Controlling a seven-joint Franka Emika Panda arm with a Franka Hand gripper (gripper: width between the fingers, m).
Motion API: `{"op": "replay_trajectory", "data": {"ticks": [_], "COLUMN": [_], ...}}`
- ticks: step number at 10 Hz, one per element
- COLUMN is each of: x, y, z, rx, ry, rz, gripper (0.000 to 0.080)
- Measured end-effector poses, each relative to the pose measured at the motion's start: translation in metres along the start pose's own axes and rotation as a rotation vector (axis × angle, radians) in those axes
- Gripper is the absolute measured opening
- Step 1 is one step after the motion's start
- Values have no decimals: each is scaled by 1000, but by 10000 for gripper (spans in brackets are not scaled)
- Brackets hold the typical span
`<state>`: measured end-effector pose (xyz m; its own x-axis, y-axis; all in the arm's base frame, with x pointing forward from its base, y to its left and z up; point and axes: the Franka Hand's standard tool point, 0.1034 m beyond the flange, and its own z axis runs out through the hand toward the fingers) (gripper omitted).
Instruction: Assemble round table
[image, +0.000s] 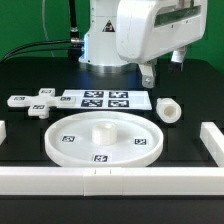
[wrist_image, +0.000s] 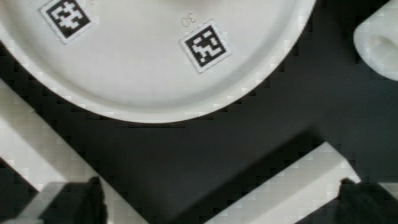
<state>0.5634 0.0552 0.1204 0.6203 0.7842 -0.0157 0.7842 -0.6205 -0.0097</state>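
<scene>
The large rimmed round disc (image: 103, 137) lies flat on the black table in the middle, with a raised hub at its centre. It fills the upper left of the wrist view (wrist_image: 143, 60), where two of its tags show. The short thick cylinder (image: 169, 110) lies on the exterior view's right of the disc, and a bit of it shows at the wrist view's edge (wrist_image: 379, 48). The cross-shaped piece (image: 32, 102) lies at the exterior view's left. My gripper (image: 163, 66) hangs high above the table, near the border's front right corner. In the wrist view the gripper (wrist_image: 222, 205) is open and empty, its dark fingertips (wrist_image: 75, 200) wide apart.
The marker board (image: 105, 99) lies behind the disc. White border blocks run along the front (image: 110, 178) and stand at the sides (image: 212, 140); they also show in the wrist view (wrist_image: 267, 185). Black cables hang behind the arm.
</scene>
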Motion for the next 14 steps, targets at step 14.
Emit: {"op": "replay_trajectory", "data": {"ticks": [14], "x": [-68], "y": [51], "z": [85], "rx": [58], "ry": [-5], "rz": [-114], "gripper": [650]}}
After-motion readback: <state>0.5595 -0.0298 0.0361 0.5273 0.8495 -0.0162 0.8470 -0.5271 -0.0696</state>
